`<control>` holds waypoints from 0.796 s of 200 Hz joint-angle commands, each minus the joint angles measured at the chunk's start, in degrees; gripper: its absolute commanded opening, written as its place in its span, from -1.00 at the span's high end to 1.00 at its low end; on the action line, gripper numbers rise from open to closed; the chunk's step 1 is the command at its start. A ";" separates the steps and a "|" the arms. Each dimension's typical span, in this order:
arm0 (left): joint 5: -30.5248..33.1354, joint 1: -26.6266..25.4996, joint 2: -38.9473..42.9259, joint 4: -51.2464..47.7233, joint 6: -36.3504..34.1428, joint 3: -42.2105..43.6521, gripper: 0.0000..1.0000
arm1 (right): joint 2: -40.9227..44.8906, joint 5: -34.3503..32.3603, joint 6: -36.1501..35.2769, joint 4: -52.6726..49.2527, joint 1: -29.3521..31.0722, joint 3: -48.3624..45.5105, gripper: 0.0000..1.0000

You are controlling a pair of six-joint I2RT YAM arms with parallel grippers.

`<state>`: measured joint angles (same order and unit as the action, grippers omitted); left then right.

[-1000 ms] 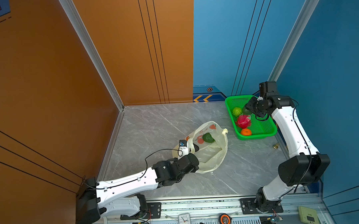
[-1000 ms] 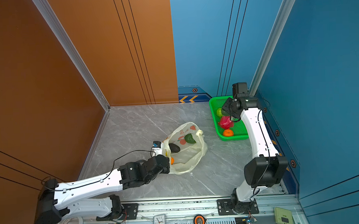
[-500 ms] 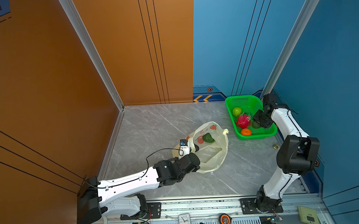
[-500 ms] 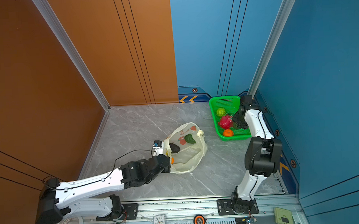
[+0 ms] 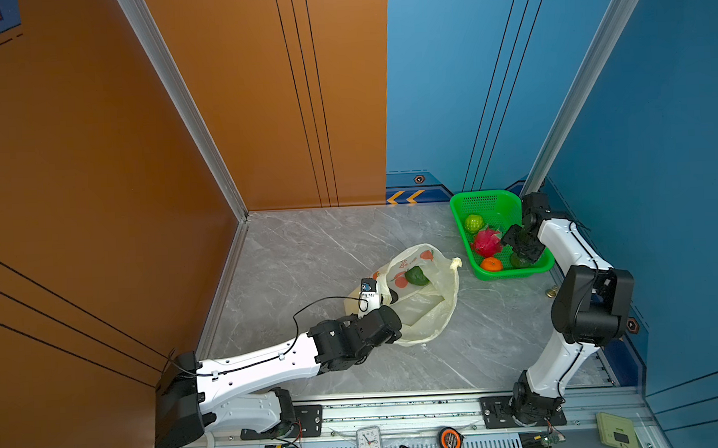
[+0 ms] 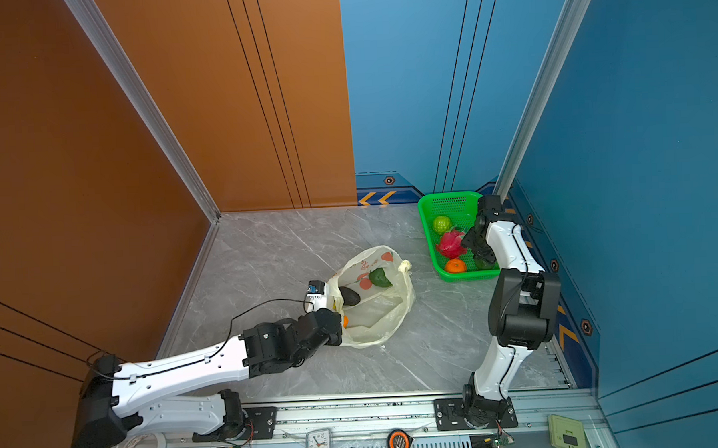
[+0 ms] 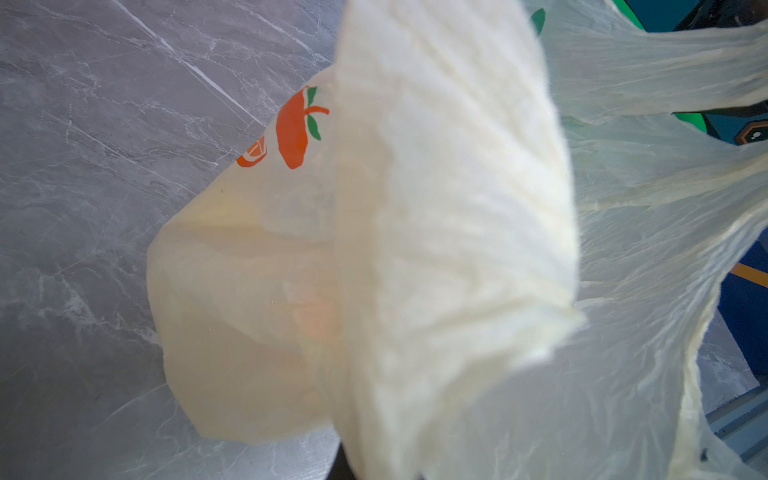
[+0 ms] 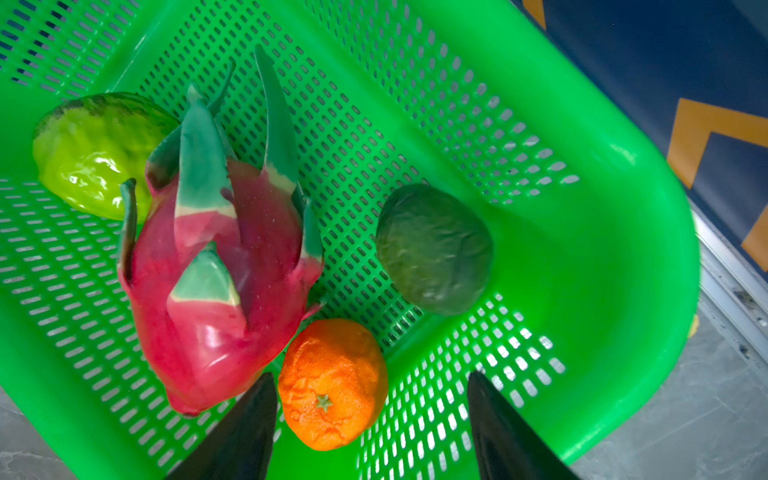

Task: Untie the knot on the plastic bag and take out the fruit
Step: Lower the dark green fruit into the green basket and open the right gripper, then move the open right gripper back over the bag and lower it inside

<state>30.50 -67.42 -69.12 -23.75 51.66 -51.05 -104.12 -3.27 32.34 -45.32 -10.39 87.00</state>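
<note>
R claw (image 8: 372, 374): jaws wide apart, nothing btwn them, nothing held. It hangs inside the green basket (image 8: 623, 158), over the corner nearest the R arm's base. Just below its tips lies the orange (image 8: 332, 386), touching the dragon fruit (image 8: 220, 282). The dark avocado (image 8: 434, 249) sits free beside them, clear of both fingers. A bumpy green fruit (image 8: 91, 153) is tucked against the dragon fruit's far side. In both top views the claw covers part of the avocado.

L claw (image 5: 377, 297): closed, pinching the rim of the plastic bag (image 5: 428, 313) on the side away from the basket; tips hidden by the film. In the L wrist view crumpled cream plastic w/ a printed orange fruit pic fills most of the frame but leaves the bench in view on the left.

Bag lies mid-bench (image 5: 308, 244), mouth gaping upward, apart from the basket. Inside: a smooth green fruit (image 5: 416, 276) toward the far side, a dark fruit (image 6: 349, 296) just beside the L claw, an orange-coloured fruit (image 6: 345, 320) mostly hidden by the L wrist. A handle lump (image 5: 455, 263) sticks up at the bag edge nearest the basket; tied or not, can't tell.

Around: the front rail carries a small clock (image 5: 369, 441) & a tape measure (image 5: 449, 439). A small brass-coloured thing (image 5: 552, 291) lies on the bench near the R arm.
</note>
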 commanded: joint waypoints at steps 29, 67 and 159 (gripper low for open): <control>2.19 -0.89 -0.15 -0.58 -0.58 -1.60 1.00 | 5.91 1.35 -0.61 -1.28 1.96 0.00 -0.44; 2.84 -1.17 0.22 -0.59 -0.83 -1.65 1.00 | 11.11 3.43 -2.10 -6.44 6.65 3.69 -0.47; 2.90 -0.86 0.94 -0.60 -3.14 -1.95 1.00 | 14.54 5.87 -2.66 -22.00 32.96 24.59 -0.56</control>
<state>32.12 -68.05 -69.10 -23.75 50.11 -51.18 -89.78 2.20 29.95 -59.83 16.36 106.85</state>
